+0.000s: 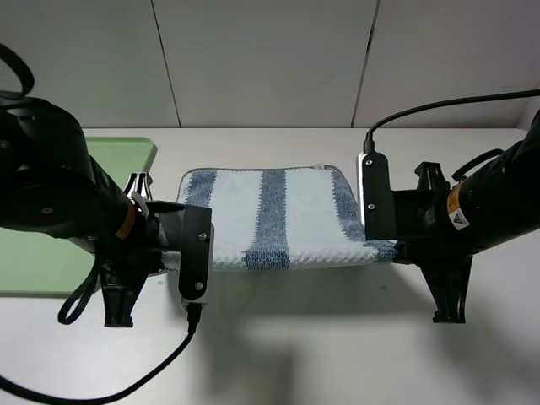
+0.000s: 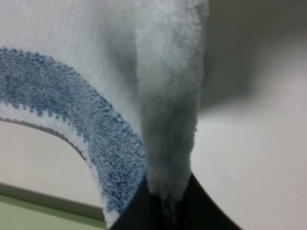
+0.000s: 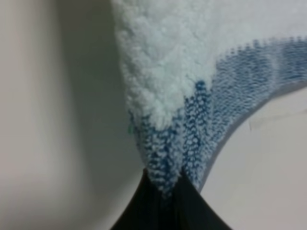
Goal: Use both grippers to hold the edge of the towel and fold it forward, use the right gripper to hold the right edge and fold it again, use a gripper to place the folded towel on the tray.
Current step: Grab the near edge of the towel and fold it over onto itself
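Doing first fold: my left hand (image 2: 165,203) and right hand (image 3: 163,194) both clamped tight on near corners of towel (image 1: 278,211), holding that edge (image 1: 287,260) above desk (image 1: 337,354), beside tray (image 1: 34,263). Next needing even forward sweep, both hands together.

Soft, even light from above fills the high view, which is moderately bright with no hard glare on the table (image 1: 337,363). Broad shadows with blurry edges lie on the table just in front of the towel (image 1: 287,215) and spread out to either side of it. In both wrist views the towel sits very close to the lens and looks slightly soft. The table behind it is out of focus, and a dim grey shadow falls right beside the cloth.
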